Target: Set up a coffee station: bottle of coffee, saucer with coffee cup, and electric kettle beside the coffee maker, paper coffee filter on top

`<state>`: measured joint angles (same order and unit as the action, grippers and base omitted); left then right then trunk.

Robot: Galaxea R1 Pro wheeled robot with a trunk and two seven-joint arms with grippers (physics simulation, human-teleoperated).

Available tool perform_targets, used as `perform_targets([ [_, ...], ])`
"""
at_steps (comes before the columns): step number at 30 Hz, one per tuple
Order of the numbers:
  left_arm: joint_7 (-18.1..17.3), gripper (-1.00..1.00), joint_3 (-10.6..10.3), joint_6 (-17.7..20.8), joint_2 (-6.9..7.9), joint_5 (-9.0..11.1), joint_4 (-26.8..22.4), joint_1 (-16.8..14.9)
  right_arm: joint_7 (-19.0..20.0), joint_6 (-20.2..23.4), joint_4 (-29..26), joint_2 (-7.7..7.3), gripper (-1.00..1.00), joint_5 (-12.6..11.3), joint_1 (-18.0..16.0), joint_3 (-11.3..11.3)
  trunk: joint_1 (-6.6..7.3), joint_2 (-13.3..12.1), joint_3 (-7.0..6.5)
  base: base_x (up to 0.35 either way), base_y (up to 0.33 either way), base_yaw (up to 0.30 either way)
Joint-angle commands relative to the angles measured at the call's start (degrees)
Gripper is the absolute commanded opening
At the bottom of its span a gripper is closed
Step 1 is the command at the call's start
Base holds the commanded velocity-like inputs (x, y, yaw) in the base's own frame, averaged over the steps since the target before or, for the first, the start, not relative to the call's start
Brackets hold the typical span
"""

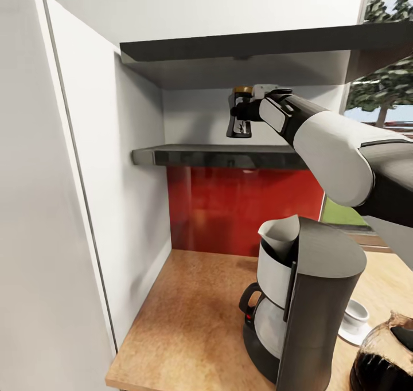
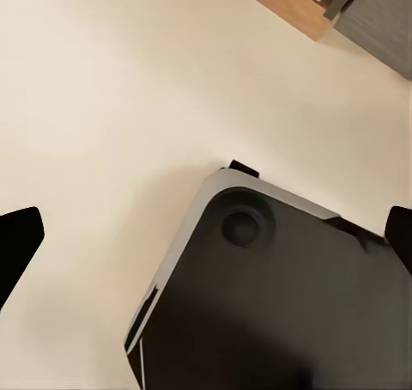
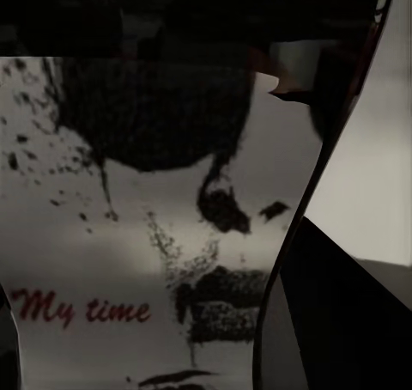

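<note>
Right end effector [image 1: 241,116]: at upper centre of the head view, reached into the shelf bay, fingers clamped on the bottle of coffee [image 1: 241,111]; in the right wrist view a dark finger [image 3: 343,321] lies against the jar's label.
Bottle of coffee: between the two dark shelves, lifted clear of the lower shelf [image 1: 218,156]; gold lid at its top, just under the upper shelf [image 1: 241,50]. Its label [image 3: 129,235] reads "My time" in red (with dark speckled marks above).
Left end effector [image 2: 206,244]: fingers spread wide and gripping nothing, dark tips at the two side edges of the left wrist view, above a cream floor [image 2: 129,89] and a dark rounded part of the robot [image 2: 283,304].
Coffee maker [image 1: 304,305]: lower right of the head view, upright on the worktop [image 1: 189,316].
Paper filter [image 1: 281,233]: a white cone sitting in the top of the coffee maker.
Cup [image 1: 355,313]: lower right, on the saucer [image 1: 351,335], just beside the coffee maker.
Kettle [image 1: 384,354]: bottom right corner, partly cut off, near the saucer.
Back wall: a red panel [image 1: 241,207] under the lower shelf.
</note>
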<state>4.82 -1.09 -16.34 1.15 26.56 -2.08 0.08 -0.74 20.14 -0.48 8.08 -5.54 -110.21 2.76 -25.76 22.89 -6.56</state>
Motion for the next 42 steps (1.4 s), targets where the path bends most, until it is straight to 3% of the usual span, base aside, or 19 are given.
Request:
perform_targets([
  [1,0.19,1.0,-0.14,-0.09,0.0,0.07,-0.03,0.01,-0.18,0.24,-0.05,-0.01,-1.0,-0.61,-0.01,0.32,-0.02,0.03,-0.07,0.0,0.0,0.0],
  [19,0.03,1.0,-0.22,-0.18,0.08,0.07,-0.03,0.01,-0.75,0.19,0.97,0.35,-1.0,-0.57,-0.01,0.34,-0.02,0.03,-0.63,0.0,0.0,0.0],
  [25,-1.63,1.0,-0.31,-0.01,0.46,0.14,0.02,0.01,-0.75,0.12,1.54,0.53,-1.0,-0.52,-0.01,0.41,-0.02,0.03,-0.63,-0.286,0.0,0.0],
  [42,-1.92,1.0,-0.31,0.31,0.61,0.16,0.04,0.01,-0.63,-1.62,1.79,0.59,-1.0,-0.74,-0.01,0.33,-0.02,0.03,-0.63,-0.322,0.0,0.0],
])
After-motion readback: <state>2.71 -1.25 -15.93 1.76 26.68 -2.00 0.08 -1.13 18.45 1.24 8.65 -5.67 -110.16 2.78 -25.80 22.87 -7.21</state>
